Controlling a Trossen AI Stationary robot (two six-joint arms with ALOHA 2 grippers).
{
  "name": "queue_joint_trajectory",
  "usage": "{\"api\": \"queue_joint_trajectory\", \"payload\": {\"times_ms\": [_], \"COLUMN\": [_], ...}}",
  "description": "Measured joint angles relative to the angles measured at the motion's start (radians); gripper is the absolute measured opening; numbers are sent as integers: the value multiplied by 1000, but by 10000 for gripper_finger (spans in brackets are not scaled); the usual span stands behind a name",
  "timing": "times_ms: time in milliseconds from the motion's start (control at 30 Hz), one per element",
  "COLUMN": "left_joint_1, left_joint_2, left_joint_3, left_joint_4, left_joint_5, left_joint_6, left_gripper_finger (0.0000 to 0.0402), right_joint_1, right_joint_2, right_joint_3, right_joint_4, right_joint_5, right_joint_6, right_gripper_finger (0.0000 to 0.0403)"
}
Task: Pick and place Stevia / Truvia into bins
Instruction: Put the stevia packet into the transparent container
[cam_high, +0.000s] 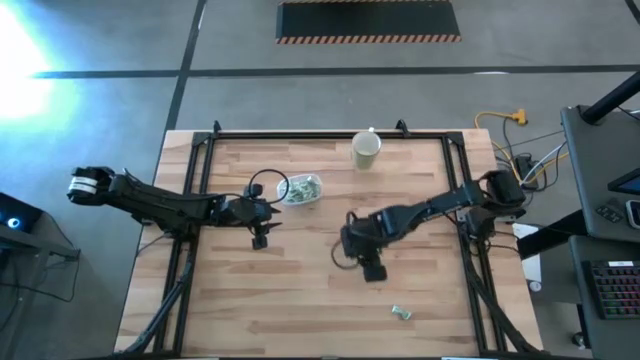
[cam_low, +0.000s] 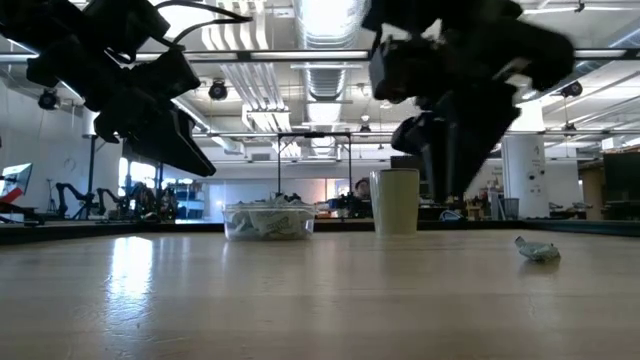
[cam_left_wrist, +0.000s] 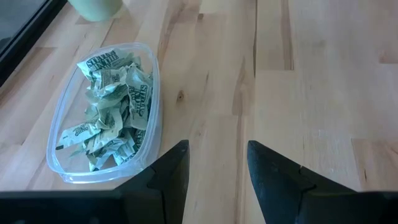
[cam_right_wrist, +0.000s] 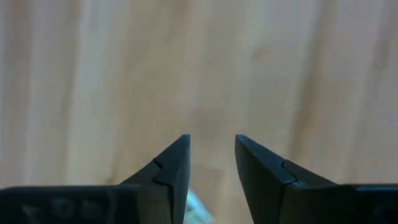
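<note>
**Desk:** What is on the pale wooden plank tabletop?

**Photographer:** A small, clear, shallow plastic tub sits toward the far side, heaped with crumpled pale green and white paper sachets. A tall beige cylindrical cup stands near it, closer to the far edge. One more crumpled green and white sachet lies alone near the front of the tabletop, well apart from the tub.

**Desk:** And the arms?

**Photographer:** The left end effector hangs above the wood just beside the tub, on its near side. Its two dark fingers stand apart with bare planks showing between them, grasping nothing. The right end effector hovers over the middle of the tabletop, between the tub and the lone sachet. Its fingers are likewise parted with only wood in the gap; a pale scrap shows at the bottom edge of its wrist view, and what it is cannot be made out.

**Desk:** Anything behind?

**Photographer:** A lit workshop room in the low view, with a person far off behind the cup.
</note>
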Motion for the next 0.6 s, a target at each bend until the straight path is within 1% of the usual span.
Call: {"api": "queue_joint_trajectory", "payload": {"times_ms": [200, 267, 400, 467, 600], "left_joint_1": [0, 0, 0, 0, 0], "left_joint_2": [0, 0, 0, 0, 0], "left_joint_3": [-3, -3, -3, -3, -3], "left_joint_4": [16, 20, 20, 20, 20], "left_joint_5": [0, 0, 0, 0, 0], "left_joint_6": [0, 0, 0, 0, 0], "left_gripper_finger": [146, 146, 146, 146, 146], "right_joint_1": [124, 163, 235, 268, 334], "right_joint_2": [0, 0, 0, 0, 0], "right_joint_3": [-10, -13, -28, -38, -58], "right_joint_4": [-30, -31, -31, -31, -31], "right_joint_5": [13, 45, 143, 185, 197], "right_joint_6": [88, 113, 149, 201, 345], "right_gripper_finger": [106, 102, 93, 88, 80]}}
